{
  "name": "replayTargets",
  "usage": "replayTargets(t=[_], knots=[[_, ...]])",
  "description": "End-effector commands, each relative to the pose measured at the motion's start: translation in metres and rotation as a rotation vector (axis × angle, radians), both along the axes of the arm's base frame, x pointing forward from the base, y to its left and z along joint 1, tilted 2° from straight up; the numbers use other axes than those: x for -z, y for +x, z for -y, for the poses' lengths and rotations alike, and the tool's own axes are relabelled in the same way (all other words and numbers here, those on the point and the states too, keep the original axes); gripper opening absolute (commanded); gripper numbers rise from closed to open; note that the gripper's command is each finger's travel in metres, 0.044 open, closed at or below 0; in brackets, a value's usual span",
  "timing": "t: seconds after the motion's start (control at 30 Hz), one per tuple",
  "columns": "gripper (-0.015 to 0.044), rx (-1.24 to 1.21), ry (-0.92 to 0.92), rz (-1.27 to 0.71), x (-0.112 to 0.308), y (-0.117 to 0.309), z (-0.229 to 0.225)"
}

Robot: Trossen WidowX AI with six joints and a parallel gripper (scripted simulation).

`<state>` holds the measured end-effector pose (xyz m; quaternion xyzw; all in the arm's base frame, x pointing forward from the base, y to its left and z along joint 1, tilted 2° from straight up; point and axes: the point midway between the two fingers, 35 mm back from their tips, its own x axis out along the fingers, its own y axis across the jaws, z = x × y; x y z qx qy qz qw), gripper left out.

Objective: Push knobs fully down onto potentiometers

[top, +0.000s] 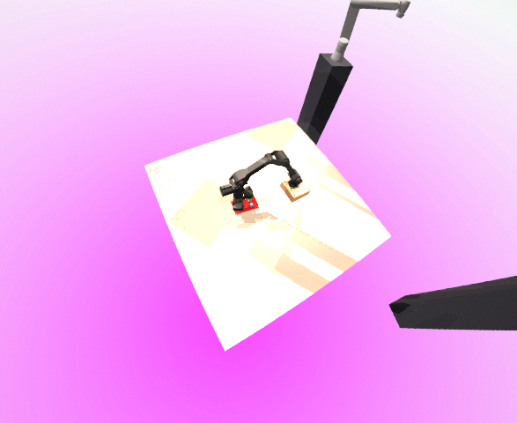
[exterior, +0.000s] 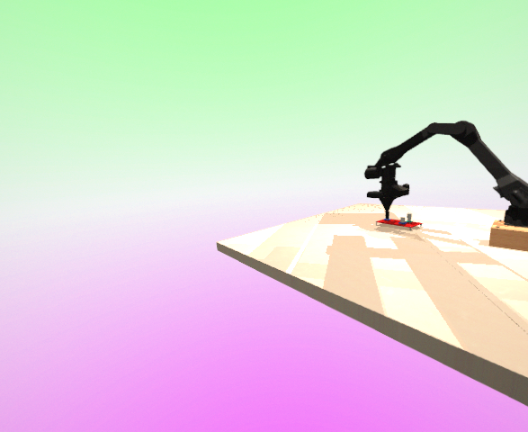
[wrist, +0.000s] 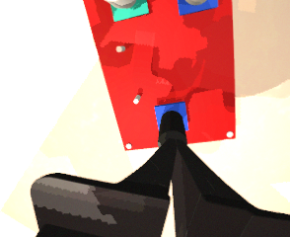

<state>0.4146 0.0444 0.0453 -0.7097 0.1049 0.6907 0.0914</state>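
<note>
The red circuit board point(top: 246, 210) point(exterior: 395, 224) point(wrist: 189, 54) stands on short legs on the table. A blue potentiometer point(wrist: 160, 112) sits near one end of it. My gripper point(exterior: 387, 217) point(wrist: 174, 145) is shut, pointing down, with its tips over this part; they hide its shaft and any knob on it. Toward the robot's base are a green potentiometer point(wrist: 135, 13) and another blue potentiometer point(wrist: 199, 9). A taller grey knob point(exterior: 408, 216) stands over the green one and a lower grey knob point(exterior: 402, 219) over that blue one. Contact at the tips cannot be made out.
Two small pale posts point(wrist: 120, 49) point(wrist: 137, 99) rise from the board between the parts. The arm's base stands on a wooden block point(top: 296, 196) point(exterior: 517, 238). A dark pillar point(top: 324, 91) with a grey arm stands beyond the table edge, and another dark pillar point(top: 468, 307) is at right.
</note>
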Motion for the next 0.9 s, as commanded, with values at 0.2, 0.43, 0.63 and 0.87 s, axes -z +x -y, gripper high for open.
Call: replayTargets(t=[0.2, 0.43, 0.63, 0.87], knots=[[0.0000, -0.002, -0.004, -0.005, -0.014, -0.001, 0.000], [0.0157, -0.001, -0.001, -0.008, -0.009, -0.002, 0.000], [0.0315, -0.001, -0.001, -0.010, -0.021, -0.028, 0.002], [0.0440, -0.002, -0.003, -0.017, -0.039, -0.111, 0.008]])
